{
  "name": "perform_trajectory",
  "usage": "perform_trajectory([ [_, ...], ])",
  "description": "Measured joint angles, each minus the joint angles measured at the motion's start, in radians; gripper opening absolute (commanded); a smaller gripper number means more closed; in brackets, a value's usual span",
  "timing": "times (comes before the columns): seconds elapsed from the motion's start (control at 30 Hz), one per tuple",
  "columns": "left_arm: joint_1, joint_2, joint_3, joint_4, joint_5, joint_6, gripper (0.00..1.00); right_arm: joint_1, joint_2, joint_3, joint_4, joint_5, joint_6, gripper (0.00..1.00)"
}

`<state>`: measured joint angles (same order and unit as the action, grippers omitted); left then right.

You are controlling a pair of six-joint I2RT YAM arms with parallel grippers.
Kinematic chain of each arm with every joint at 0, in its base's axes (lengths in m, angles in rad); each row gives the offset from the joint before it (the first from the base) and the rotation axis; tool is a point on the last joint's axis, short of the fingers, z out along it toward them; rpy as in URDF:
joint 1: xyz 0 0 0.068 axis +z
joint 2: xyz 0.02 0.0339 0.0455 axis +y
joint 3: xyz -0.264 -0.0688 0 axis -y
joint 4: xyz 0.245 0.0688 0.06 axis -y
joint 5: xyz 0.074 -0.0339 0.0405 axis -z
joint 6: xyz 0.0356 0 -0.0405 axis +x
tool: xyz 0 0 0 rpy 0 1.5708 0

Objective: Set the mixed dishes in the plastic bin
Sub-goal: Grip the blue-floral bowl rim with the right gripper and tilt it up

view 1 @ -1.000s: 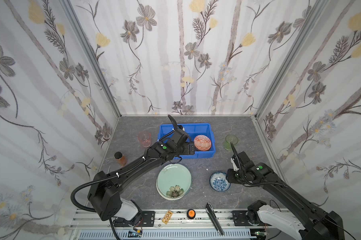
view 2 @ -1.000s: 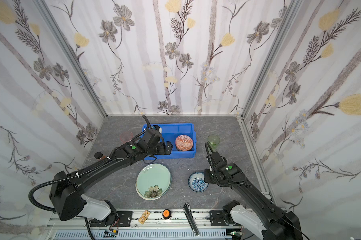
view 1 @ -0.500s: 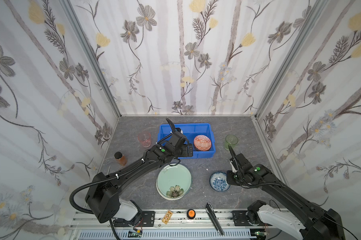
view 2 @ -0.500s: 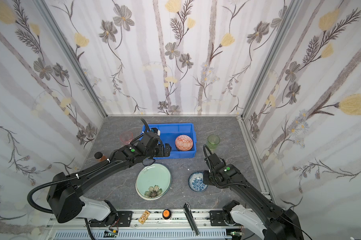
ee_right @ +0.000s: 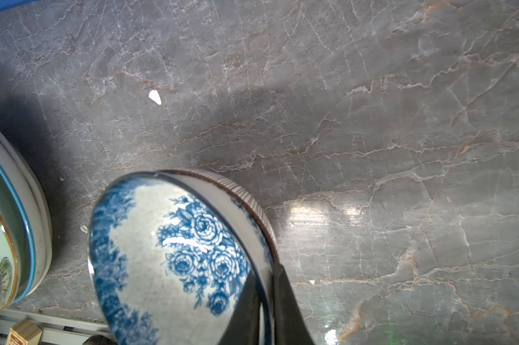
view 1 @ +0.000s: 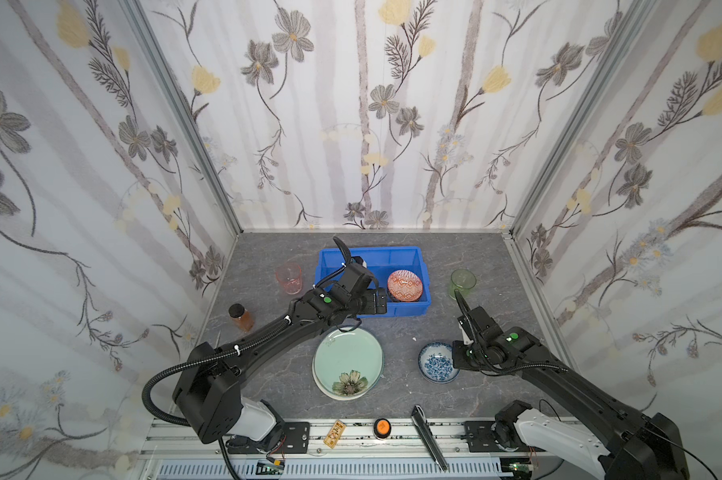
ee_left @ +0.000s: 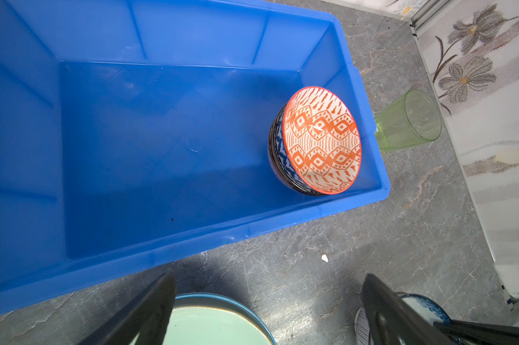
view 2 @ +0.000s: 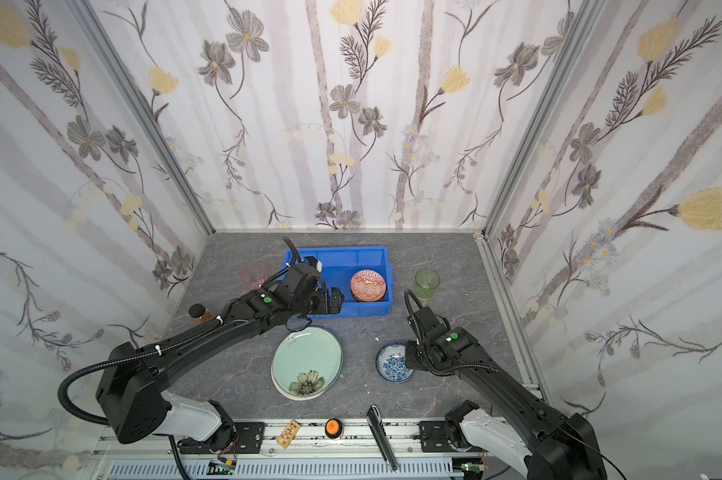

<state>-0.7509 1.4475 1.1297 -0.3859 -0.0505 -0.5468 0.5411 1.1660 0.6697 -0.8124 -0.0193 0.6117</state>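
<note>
My right gripper [ee_right: 265, 304] is shut on the rim of a blue-flowered bowl [ee_right: 168, 254], one finger inside and one outside. That bowl [view 1: 437, 365] sits nested in a striped bowl [ee_right: 246, 197] on the table at front right. The plastic bin [view 1: 371, 250] stands at the back middle and holds an orange-patterned bowl [ee_left: 321, 140] stacked on darker bowls. My left gripper [ee_left: 268, 279] hangs open over the table between the bin's front wall and a pale green flower plate [view 1: 348, 361], holding nothing. A pink tumbler [view 1: 288, 278] stands left of the bin, a green tumbler [view 1: 462, 282] right of it.
An amber jar with a black lid [view 1: 240, 316] stands near the left wall. The green plate lies on a second, whitish plate [ee_right: 40, 227]. On the front rail lie an orange knob [view 1: 382, 427], a black tool [view 1: 427, 436] and a small wooden tag [view 1: 334, 432].
My right gripper came down to the blue bowl and closed on its rim. My left gripper stayed almost where it was at the bin's front edge, still open.
</note>
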Motion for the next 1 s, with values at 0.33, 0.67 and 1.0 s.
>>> perform_trajectory([
  [0.33,0.000,0.008,0.000,0.008,0.017,-0.003,1.00,0.000,-0.002,0.013,-0.006,0.004,-0.003,0.00],
  [0.67,0.000,0.008,-0.001,0.014,0.026,-0.007,1.00,0.001,-0.015,0.024,-0.034,0.004,-0.003,0.00],
  [1.0,0.012,0.012,-0.015,0.014,0.059,-0.029,1.00,0.003,-0.035,0.053,-0.050,0.008,-0.003,0.00],
])
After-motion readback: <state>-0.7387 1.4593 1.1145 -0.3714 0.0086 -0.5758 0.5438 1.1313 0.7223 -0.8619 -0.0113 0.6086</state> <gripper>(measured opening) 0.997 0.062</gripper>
